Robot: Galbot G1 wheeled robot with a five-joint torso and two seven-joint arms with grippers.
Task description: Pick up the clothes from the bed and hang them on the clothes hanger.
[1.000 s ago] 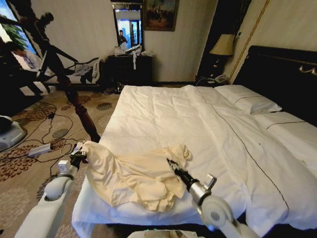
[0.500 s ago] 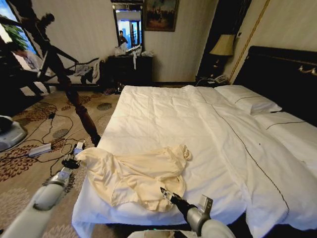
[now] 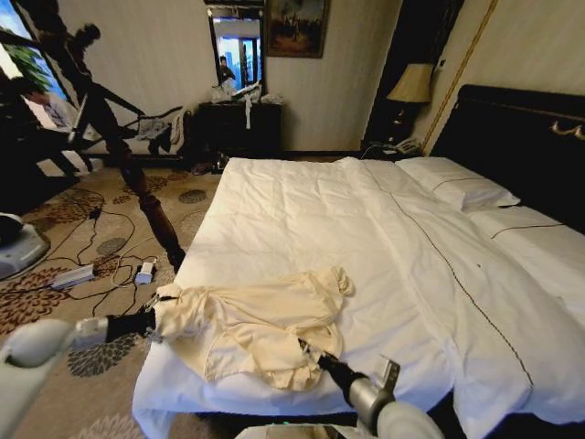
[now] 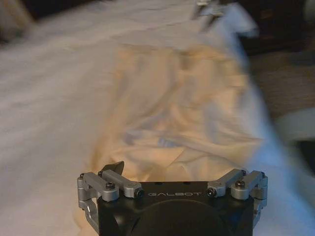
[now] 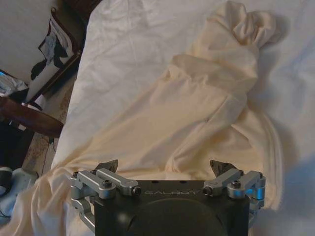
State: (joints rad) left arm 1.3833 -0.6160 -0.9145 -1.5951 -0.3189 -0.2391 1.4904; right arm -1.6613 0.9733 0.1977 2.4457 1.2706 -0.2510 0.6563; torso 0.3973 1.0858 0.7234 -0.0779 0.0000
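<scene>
Nothing's been hung yet: the clothes (image 3: 251, 329) are lying lower left on the bed (image 3: 384, 247), the left hand (image 3: 152, 322) open at their edge; right hand (image 3: 306, 348) is spread wide.

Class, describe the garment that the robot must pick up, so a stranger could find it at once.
Start at the large white bed. At its near corner on the robot's left lie the clothes, one crumpled long-sleeved piece. Its cream-yellow colour sets it apart from the white duvet.
</scene>
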